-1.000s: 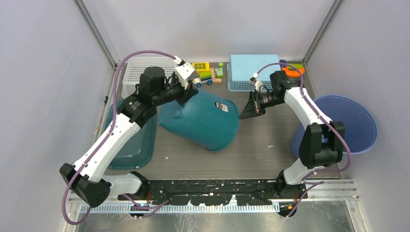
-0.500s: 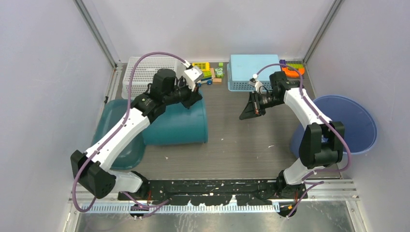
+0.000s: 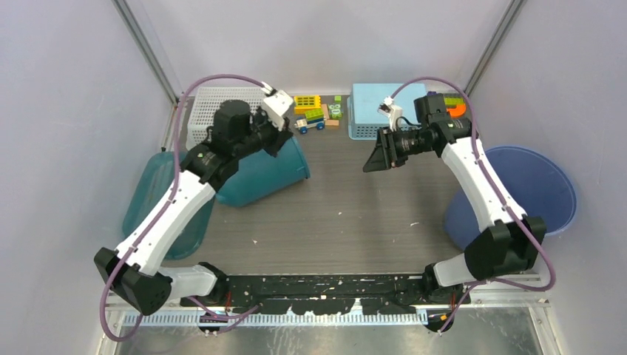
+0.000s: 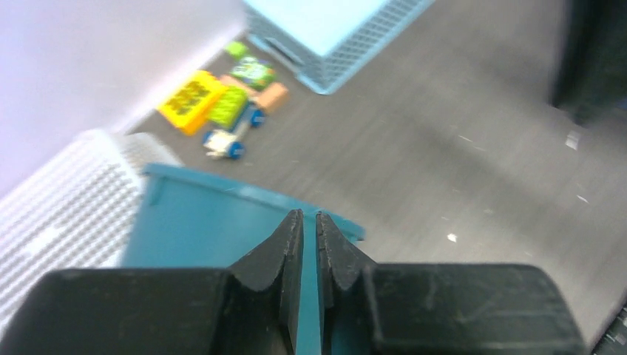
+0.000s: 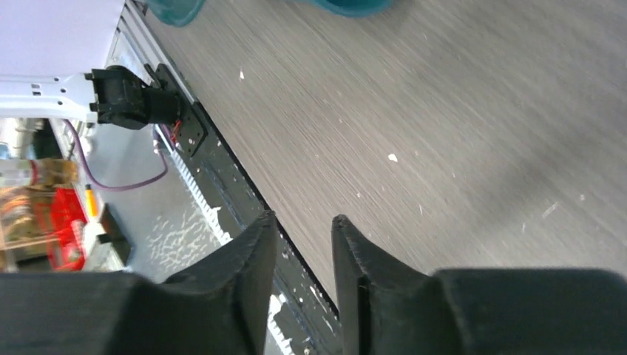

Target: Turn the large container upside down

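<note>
Two arms are working over the grey table [image 3: 355,222], read here from the near edge outward; nearest on the left, a teal basin [image 3: 148,203] is lying against the side wall, and on the right a blue round tub [image 3: 547,185] is sitting by the opposite wall; beyond the basin the large container [image 3: 262,177] is lying tipped over, one side on the table just beside the basin, neither upright nor flat on its rim; the left gripper [image 4: 310,218] is just over the side of it, jaws nearly together with nothing between them; the right gripper [image 5: 303,225] is hanging well apart over bare table, jaws slightly spread and holding nothing; farthest back, a white basket [image 3: 203,111], toy blocks [image 3: 310,109] and a light blue basket [image 3: 377,100] are standing along the rear wall. Judged from this pose, the turn is partly done; the step is best finished by pinching the edge and carrying it over in an arc, letting the container pivot on its grounded side, steering it off the basin and the white basket, and releasing only once the rim is sitting flat.
</note>
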Tool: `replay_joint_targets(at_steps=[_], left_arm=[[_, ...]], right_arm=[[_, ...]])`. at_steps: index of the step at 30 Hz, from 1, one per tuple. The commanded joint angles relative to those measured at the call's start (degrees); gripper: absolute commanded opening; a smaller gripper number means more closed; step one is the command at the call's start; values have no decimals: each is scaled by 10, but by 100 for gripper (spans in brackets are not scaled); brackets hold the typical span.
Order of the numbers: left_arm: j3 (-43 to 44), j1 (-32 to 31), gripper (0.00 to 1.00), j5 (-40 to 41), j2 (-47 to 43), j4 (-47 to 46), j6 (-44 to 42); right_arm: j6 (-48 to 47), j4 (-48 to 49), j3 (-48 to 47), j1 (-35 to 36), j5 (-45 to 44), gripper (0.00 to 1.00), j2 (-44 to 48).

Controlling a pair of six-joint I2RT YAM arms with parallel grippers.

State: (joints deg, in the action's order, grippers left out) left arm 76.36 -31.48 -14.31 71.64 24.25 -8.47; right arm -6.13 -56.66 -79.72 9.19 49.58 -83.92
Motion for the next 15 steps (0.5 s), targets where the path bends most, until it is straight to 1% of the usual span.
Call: replay_joint_targets(at_steps=[1,3,6,8,11,15], left_arm=[[59,56,15,110,-42,10,-29],[64,89,17,137,-49,23,-32],[42,140,21,139,-70,35,-35],[3,167,25,139,-90,11,-42],[-46,194,29,139,-104,-25,-53],[-61,230,29,133,-95,-40,-49]], right_arm=[[8,58,-53,92,-87,45,61],[28,96,-67,132,-123,51,53],[82,155,-105,168,-162,53,13],[116,198,-133,185,-182,54,-29],[161,236,-187,194,-179,55,-90],[232,280,-249,195,-129,56,-169]])
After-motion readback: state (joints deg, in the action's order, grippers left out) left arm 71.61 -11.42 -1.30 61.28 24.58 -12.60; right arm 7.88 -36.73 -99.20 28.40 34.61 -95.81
